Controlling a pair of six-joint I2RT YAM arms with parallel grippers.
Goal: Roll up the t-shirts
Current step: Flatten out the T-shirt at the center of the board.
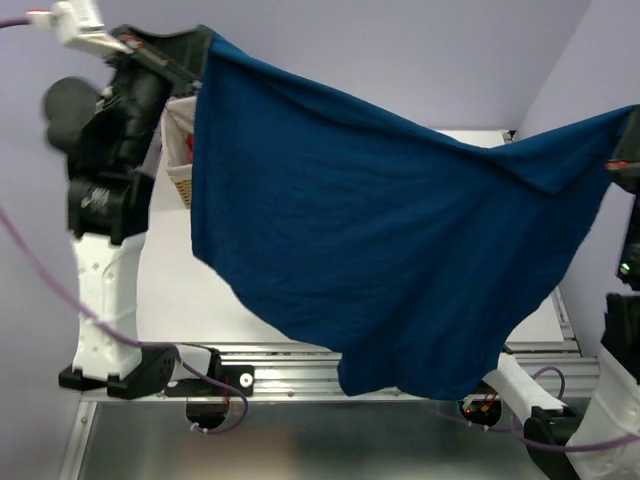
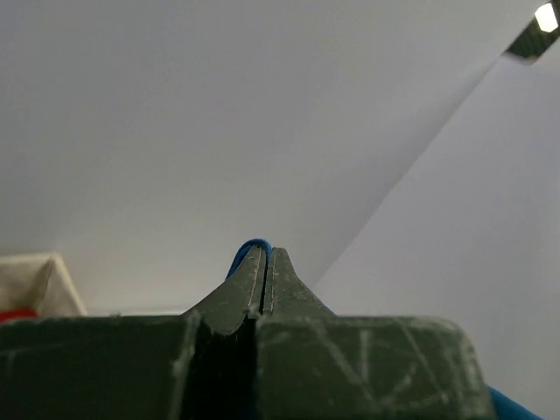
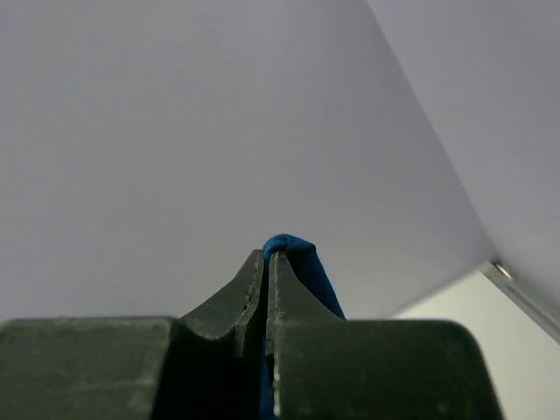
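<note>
A dark navy-blue t-shirt hangs spread in the air above the table, stretched between both arms and sagging in the middle. My left gripper is raised at the top left and is shut on the shirt's upper left corner. A sliver of blue cloth peeks past its closed fingertips. At the right edge, my right gripper is shut on the shirt's other corner. In the right wrist view a fold of blue cloth bulges over the closed tips. The shirt's lower hem dangles past the table's near edge.
A wicker basket with a pale liner stands at the back left, mostly hidden behind the shirt; a bit of red cloth shows in it. The white table ends at a metal rail in front.
</note>
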